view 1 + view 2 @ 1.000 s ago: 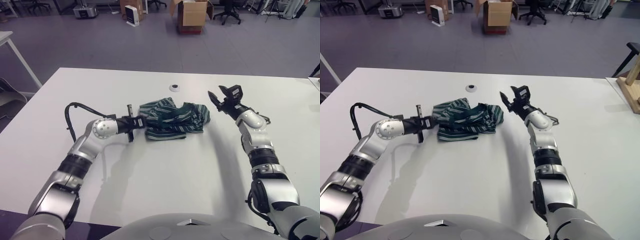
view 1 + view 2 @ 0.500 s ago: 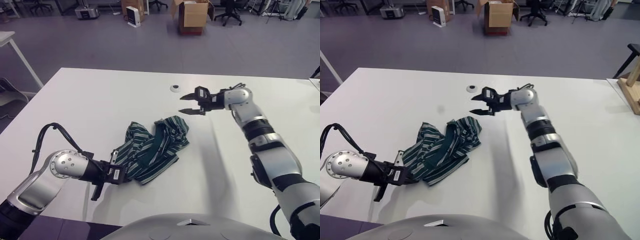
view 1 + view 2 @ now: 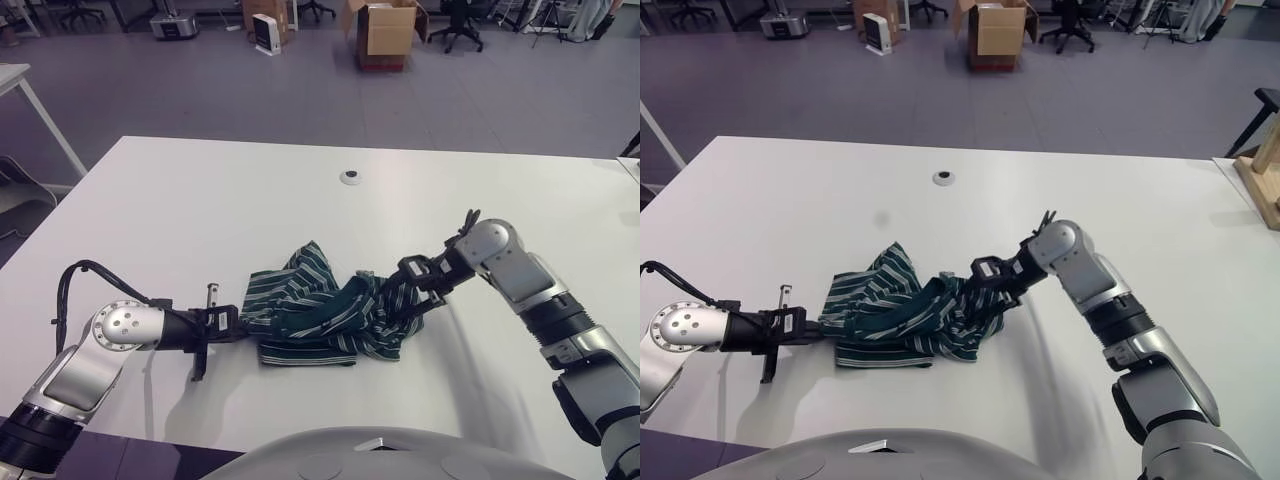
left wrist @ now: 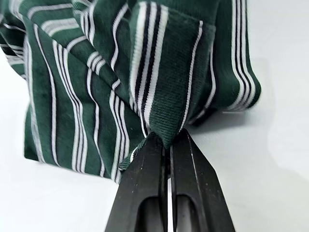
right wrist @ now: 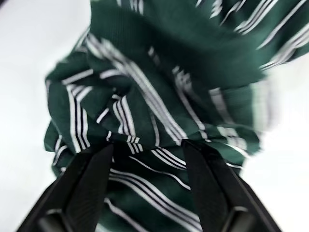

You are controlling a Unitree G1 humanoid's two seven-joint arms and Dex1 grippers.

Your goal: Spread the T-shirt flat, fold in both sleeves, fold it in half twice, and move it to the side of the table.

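The green T-shirt [image 3: 318, 318] with white stripes lies crumpled in a heap on the white table [image 3: 200, 200], near its front. My left gripper [image 3: 236, 324] is at the heap's left edge, shut on a fold of the T-shirt [image 4: 159, 96]; the left wrist view shows the fabric pinched between the fingertips of the left gripper [image 4: 167, 139]. My right gripper [image 3: 408, 292] sits low at the heap's right end, open. In the right wrist view, the right gripper [image 5: 147, 144] has its fingers spread over bunched cloth of the T-shirt [image 5: 159, 72].
A small round disc [image 3: 349, 177] lies on the table's far middle. A black cable [image 3: 75, 280] loops out from my left arm. A cardboard box [image 3: 385, 28] and chairs stand on the floor beyond. A wooden frame [image 3: 1262, 180] stands off the right edge.
The left gripper has pulled the T-shirt toward the table's front. The right gripper has swung from above the far side down onto the shirt's right end.
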